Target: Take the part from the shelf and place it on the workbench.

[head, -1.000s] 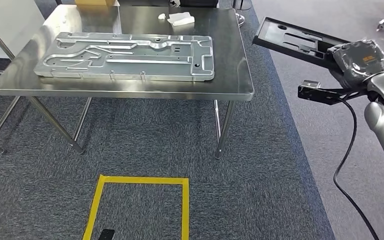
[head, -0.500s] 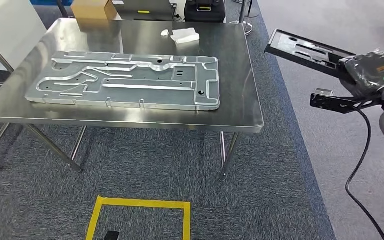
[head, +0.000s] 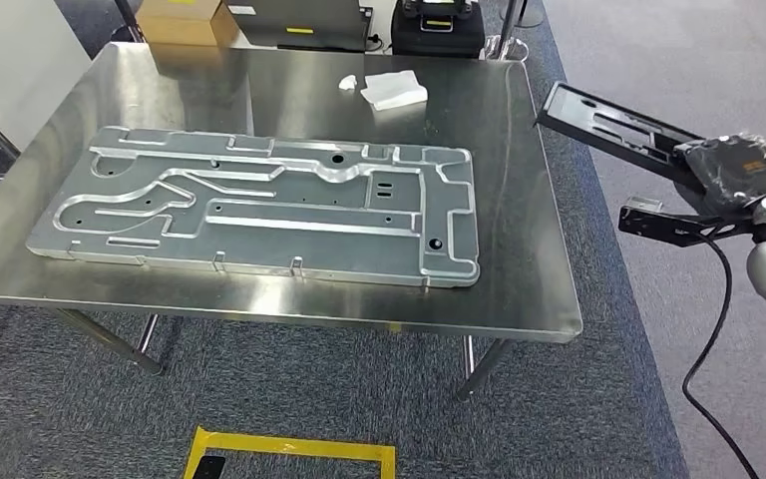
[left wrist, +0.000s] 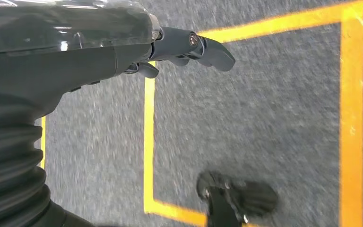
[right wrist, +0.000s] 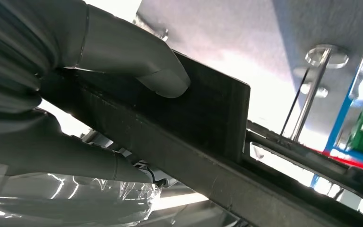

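While the right robot hand grips the black part, the head view shows that part held in the air just off the right edge of the steel table — where a large machined aluminium plate lies flat. From the left wrist, the left robot hand hangs above grey carpet with yellow tape, fingers loosely extended, holding nothing. From the right wrist, a thumb presses on the dark part.

No text can be read.
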`<control>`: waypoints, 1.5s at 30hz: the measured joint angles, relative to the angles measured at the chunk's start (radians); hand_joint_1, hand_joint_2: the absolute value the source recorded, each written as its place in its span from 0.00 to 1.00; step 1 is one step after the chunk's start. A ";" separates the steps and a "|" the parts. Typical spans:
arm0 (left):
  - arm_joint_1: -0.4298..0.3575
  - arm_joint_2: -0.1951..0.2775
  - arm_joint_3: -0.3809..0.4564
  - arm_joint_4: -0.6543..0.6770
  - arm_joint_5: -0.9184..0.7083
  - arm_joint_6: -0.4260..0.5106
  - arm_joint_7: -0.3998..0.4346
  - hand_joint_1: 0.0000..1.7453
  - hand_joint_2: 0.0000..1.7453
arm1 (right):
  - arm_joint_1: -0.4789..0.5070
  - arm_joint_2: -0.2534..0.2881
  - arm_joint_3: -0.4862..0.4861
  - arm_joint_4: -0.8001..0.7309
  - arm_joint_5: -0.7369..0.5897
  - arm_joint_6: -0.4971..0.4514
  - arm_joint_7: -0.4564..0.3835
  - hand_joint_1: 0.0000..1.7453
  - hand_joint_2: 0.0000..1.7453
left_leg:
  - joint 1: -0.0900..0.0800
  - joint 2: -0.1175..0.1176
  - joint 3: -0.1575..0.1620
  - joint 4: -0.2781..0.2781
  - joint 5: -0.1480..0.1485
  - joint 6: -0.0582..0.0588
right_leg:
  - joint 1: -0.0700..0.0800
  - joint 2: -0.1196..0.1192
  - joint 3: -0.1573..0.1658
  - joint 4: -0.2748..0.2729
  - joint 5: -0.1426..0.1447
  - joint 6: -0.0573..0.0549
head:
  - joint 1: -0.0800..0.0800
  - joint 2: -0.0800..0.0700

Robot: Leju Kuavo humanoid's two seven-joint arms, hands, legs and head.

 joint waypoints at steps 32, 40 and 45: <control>-0.005 0.010 0.066 0.001 0.032 -0.080 -0.143 0.00 1.00 | 0.081 0.523 0.084 0.314 0.117 -0.070 0.023 1.00 1.00 | -0.033 -0.010 -0.019 0.010 -0.001 -0.011 | 0.059 0.012 0.010 -0.285 0.162 -0.088 | 0.000 0.000; -0.005 0.010 0.069 0.001 0.035 -0.097 -0.149 0.00 1.00 | 0.097 0.505 0.088 0.314 0.123 -0.075 0.024 1.00 1.00 | -0.034 -0.009 -0.017 0.011 -0.003 -0.007 | 0.055 0.012 0.012 -0.287 0.162 -0.085 | 0.000 0.000; -0.007 0.010 0.073 0.001 0.035 -0.099 -0.138 0.00 1.00 | 0.095 0.504 0.103 0.315 0.138 -0.057 0.025 1.00 1.00 | -0.034 -0.009 -0.016 0.011 -0.002 -0.007 | 0.055 0.012 0.013 -0.286 0.162 -0.085 | 0.000 0.000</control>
